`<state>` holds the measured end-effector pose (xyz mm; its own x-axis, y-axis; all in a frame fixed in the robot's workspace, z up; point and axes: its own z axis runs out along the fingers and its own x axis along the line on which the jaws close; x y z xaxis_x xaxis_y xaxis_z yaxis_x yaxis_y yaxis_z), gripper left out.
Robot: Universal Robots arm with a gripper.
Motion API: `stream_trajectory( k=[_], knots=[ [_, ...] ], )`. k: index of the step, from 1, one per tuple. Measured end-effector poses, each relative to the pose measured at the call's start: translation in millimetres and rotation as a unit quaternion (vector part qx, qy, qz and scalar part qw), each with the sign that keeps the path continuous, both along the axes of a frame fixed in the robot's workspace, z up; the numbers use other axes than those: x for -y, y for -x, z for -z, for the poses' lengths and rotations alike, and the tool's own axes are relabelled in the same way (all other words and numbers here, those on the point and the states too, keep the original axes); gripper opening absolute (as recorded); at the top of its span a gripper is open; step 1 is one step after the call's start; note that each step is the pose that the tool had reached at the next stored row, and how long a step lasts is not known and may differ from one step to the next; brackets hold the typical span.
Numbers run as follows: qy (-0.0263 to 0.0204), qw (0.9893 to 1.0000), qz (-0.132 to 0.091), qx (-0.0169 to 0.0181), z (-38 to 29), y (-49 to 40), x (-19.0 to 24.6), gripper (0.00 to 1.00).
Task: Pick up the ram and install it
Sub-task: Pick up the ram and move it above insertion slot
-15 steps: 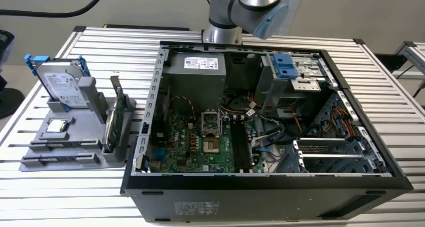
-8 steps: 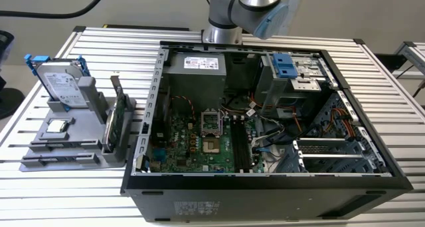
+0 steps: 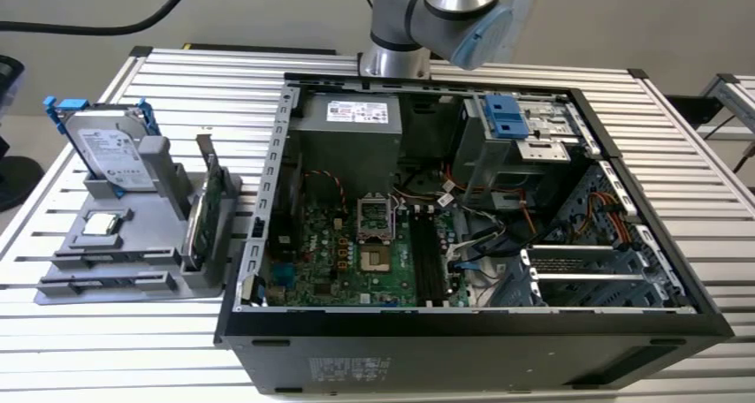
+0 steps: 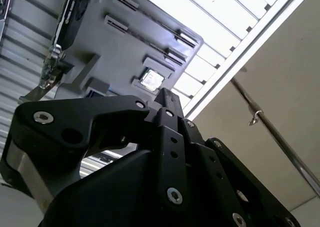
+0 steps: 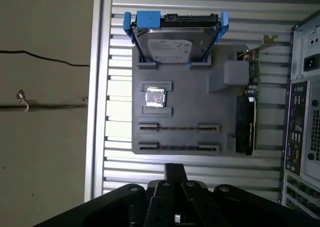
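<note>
Gripper (image 5: 175, 170), fingertips pressed together on nothing, hangs over the gray parts holder (image 5: 192, 112), its two long slots filled since the ram (image 3: 426, 248) still sits in them, not in the motherboard (image 3: 321, 254) beside the CPU socket (image 3: 373, 216).

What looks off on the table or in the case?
Nothing askew or spilled. Both long slots on the gray holder hold ram sticks, and the drive, chip and card sit in their places.

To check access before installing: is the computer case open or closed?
Open. In the exterior view the computer case has no side panel on top, and its motherboard lies exposed.
</note>
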<state>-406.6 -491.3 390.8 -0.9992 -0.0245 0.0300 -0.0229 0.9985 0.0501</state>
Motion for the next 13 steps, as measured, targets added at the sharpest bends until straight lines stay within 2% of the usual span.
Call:
stream_trajectory(
  k=[3, 8, 13],
  knots=[
    [0.0, 0.9998, 0.022, 0.0, 0.3, 0.0, 0.0, 0.0],
    [0.0, 0.9986, 0.053, 0.0, 0.6, 0.0, 0.0, 0.0],
    [0.0, 0.998, 0.063, 0.0001, 0.7, 0.0, 0.0, 0.0]
  ],
)
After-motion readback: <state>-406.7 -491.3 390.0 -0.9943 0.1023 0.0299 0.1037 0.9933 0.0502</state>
